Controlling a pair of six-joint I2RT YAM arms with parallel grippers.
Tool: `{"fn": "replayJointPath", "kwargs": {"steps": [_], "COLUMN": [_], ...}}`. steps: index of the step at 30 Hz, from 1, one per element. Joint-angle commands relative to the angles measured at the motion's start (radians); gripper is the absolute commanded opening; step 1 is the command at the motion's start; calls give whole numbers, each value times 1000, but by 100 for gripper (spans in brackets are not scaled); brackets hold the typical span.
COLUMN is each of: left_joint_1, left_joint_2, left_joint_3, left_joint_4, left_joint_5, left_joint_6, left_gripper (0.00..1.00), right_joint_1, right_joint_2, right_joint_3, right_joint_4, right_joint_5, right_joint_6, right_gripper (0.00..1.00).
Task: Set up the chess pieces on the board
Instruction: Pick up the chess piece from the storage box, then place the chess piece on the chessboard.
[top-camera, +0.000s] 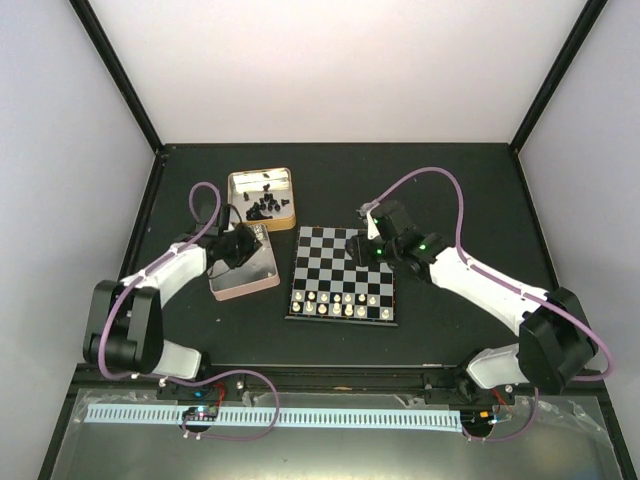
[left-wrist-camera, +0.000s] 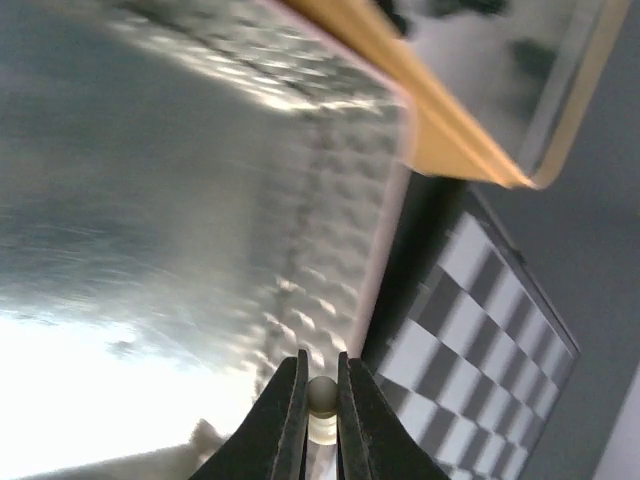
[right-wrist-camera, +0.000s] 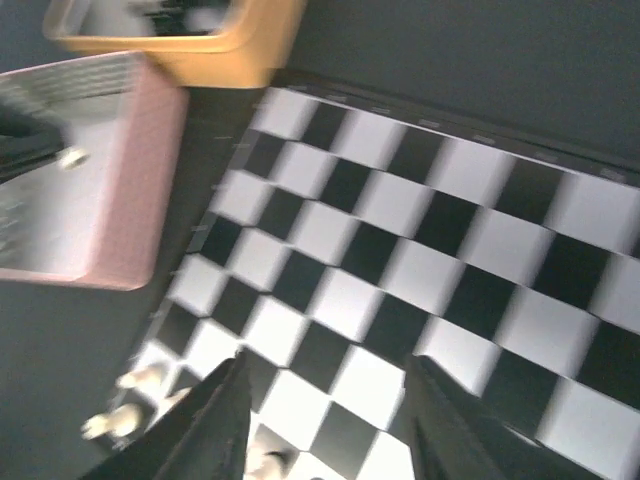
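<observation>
The board (top-camera: 342, 275) lies mid-table with cream-white chess pieces (top-camera: 340, 302) along its two near rows. Black pieces (top-camera: 265, 207) lie in the gold tin (top-camera: 260, 191). My left gripper (top-camera: 232, 247) hovers over the pink tin (top-camera: 243, 265); in the left wrist view it (left-wrist-camera: 322, 395) is shut on a cream-white pawn (left-wrist-camera: 322, 400), the board (left-wrist-camera: 480, 330) to its right. My right gripper (top-camera: 368, 245) is above the board's far right part; in the right wrist view it (right-wrist-camera: 325, 385) is open and empty over the squares (right-wrist-camera: 400, 250), white pieces (right-wrist-camera: 125, 415) at lower left.
The pink tin (right-wrist-camera: 90, 190) and the gold tin (right-wrist-camera: 190, 35) stand one behind the other left of the board. The black table runs to white walls at the back and sides. The arm bases stand at the near edge.
</observation>
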Motion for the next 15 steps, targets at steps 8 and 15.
{"fn": "replayJointPath", "kwargs": {"steps": [8,15], "left_joint_1": [-192,-301], "left_joint_2": [-152,-192], "left_joint_3": [168,212], "left_joint_4": [2,-25], "left_joint_5": [283,358], "left_joint_6": [153,101], "left_gripper": [2,3], "right_joint_1": [52,74], "right_joint_2": [40,5], "right_joint_3": [-7,-61], "right_joint_4": [342,420], "right_joint_5": [-439,-459], "right_joint_6": [-10,29], "right_gripper": [57,58]}}
